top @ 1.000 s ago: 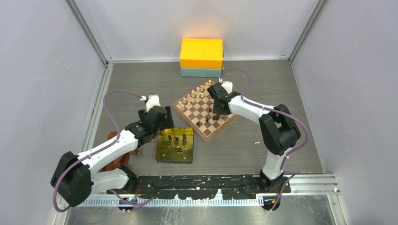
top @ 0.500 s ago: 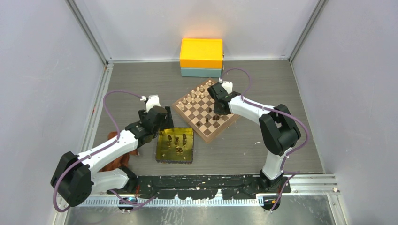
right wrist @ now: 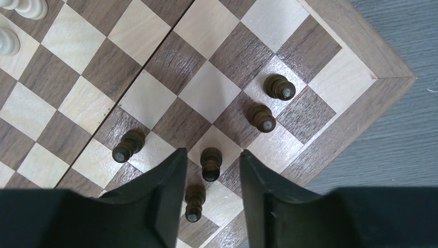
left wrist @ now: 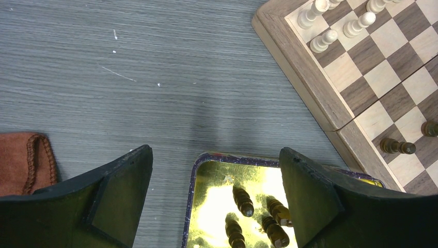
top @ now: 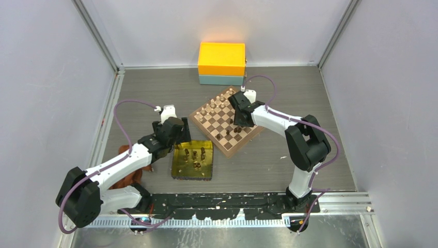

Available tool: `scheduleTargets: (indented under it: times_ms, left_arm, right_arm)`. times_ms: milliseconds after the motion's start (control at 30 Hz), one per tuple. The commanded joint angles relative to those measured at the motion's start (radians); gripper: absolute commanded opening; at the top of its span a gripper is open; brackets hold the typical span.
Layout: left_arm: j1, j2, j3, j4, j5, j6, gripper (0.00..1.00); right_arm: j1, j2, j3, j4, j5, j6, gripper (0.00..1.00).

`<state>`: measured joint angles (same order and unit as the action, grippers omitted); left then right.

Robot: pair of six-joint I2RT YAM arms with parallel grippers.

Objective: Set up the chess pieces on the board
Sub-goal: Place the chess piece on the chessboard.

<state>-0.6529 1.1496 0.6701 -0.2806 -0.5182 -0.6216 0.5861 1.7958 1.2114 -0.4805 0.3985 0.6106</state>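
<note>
The right gripper [right wrist: 213, 155] holds its jaws open astride one dark chess piece [right wrist: 210, 164] by the near-right edge of the board [right wrist: 361, 72]. The neighbouring pieces [right wrist: 261, 118] stand close (one just nearer) - a sideways drift topples them. The left gripper [left wrist: 215, 150], jaws open, hovers over the gold tray [left wrist: 232, 157] - bare counter [left wrist: 155, 62] lies left.

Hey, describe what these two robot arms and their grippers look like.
The left arm and right arm have white links joined by bulky black joints. A purple cable runs along each. The fingers are matte black, flat and wedge-shaped; no markings are visible.
</note>
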Motion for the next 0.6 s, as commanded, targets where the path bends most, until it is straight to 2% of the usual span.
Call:
scheduleTargets:
  times_ms: [0, 233, 567]
  left_arm:
    - [-0.003, -0.005, 0.002, 0.046, -0.011, -0.010, 0.93]
    - [-0.002, -0.004, 0.006, 0.045, -0.013, -0.009, 0.93]
    - [-0.003, -0.005, 0.010, 0.045, -0.013, -0.009, 0.93]
  right_arm:
    - [0.004, -0.038, 0.015, -0.005, 0.021, -0.001, 0.52]
    - [0.003, -0.054, 0.034, -0.016, 0.023, -0.012, 0.58]
    - [0.004, -0.108, 0.075, -0.038, 0.029, -0.023, 0.54]
